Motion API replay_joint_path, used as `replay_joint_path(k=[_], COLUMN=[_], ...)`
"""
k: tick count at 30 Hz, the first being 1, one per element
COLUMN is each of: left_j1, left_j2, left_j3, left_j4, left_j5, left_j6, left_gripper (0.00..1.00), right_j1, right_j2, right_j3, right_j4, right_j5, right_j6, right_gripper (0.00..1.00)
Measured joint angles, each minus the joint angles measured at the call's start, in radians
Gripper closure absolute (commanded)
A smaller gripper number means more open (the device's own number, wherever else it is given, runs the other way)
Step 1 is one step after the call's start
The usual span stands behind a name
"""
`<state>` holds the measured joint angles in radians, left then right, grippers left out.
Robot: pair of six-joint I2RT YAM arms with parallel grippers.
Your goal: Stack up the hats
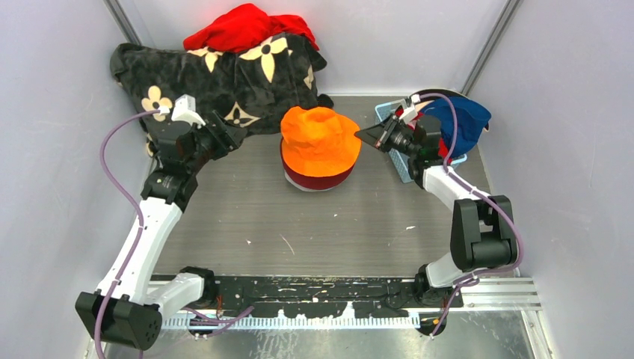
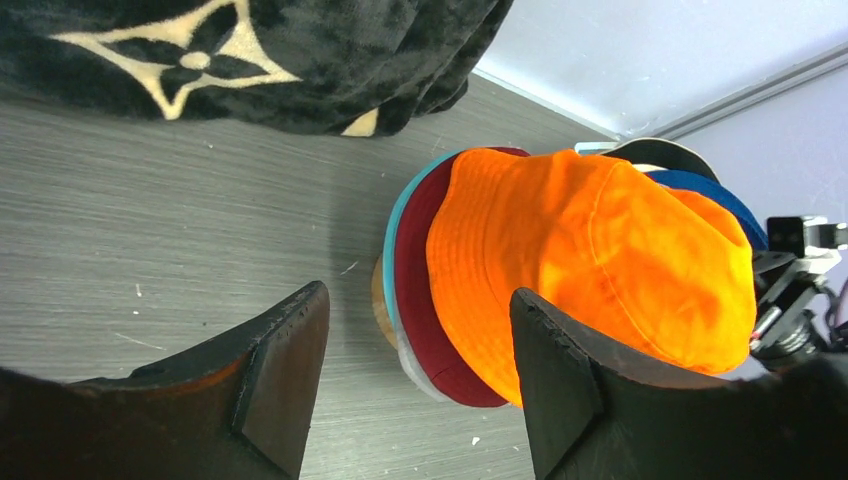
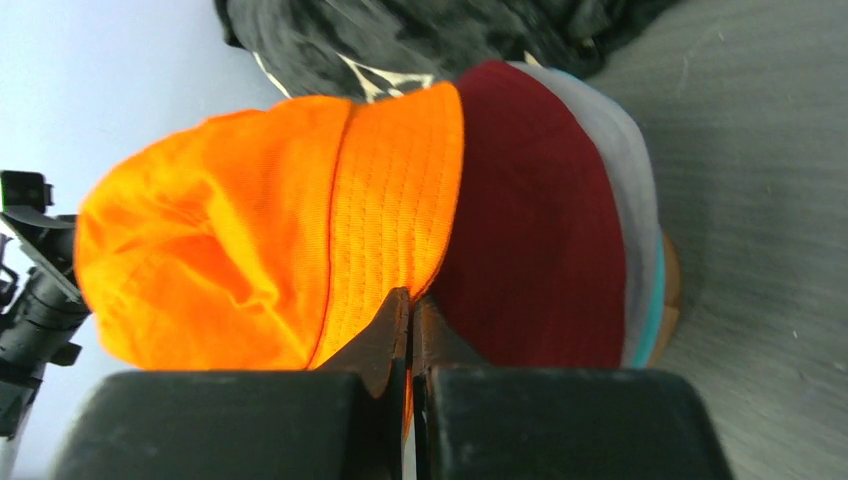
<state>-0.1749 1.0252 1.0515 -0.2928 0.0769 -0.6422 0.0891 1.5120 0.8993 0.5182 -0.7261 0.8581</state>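
Orange hat [image 1: 320,134] tops the stack, crown up, a little toward 12 o'clock from the middle of the grey desk [image 1: 247,217]. Under it, brims showing in order: maroon hat [image 2: 420,290], grey hat [image 3: 625,190], teal hat, tan hat at the bottom.

Left end effector [image 2: 417,298]: at 9 o'clock of the stack, apart from it, fingers part open, nothing between them. Its camera looks across the desk at the stack's side.

Right end effector [image 3: 410,300]: at 3 o'clock of the stack, fingers pressed together, tips right at the edge of the orange brim. Cannot tell whether any cloth is nipped between them or whether they merely sit beside it.

Royal blue hat [image 1: 467,120]: at 2 o'clock, draped over a pale blue basket [image 1: 386,112] behind the right wrist, well apart from the stack. A bit of red cloth shows at the basket's near rim; too hidden to identify.

Black blanket with cream flower marks [image 1: 224,82]: bunched at 11 o'clock against the back wall. Bright red cloth heap [image 1: 243,30] lies on top of it at 12 o'clock.
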Motion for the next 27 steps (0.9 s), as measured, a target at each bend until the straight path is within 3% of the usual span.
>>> replay_joint_path(k=[8, 27], left_j1=[-0.019, -0.035], left_j2=[0.06, 0.364], left_j3=[-0.073, -0.281], left_j4=[0.143, 0.777], left_j5=[0.042, 0.338], left_j6=[-0.037, -0.323], left_gripper=[0.33, 0.32], right_j1=[0.0, 0.0], right_j2=[0.059, 0.151], right_j3=[-0.062, -0.061], right_j4=[-0.03, -0.008], right_j5=[0.012, 0.01], right_j6=[-0.037, -0.059], right_gripper=[0.99, 0.99])
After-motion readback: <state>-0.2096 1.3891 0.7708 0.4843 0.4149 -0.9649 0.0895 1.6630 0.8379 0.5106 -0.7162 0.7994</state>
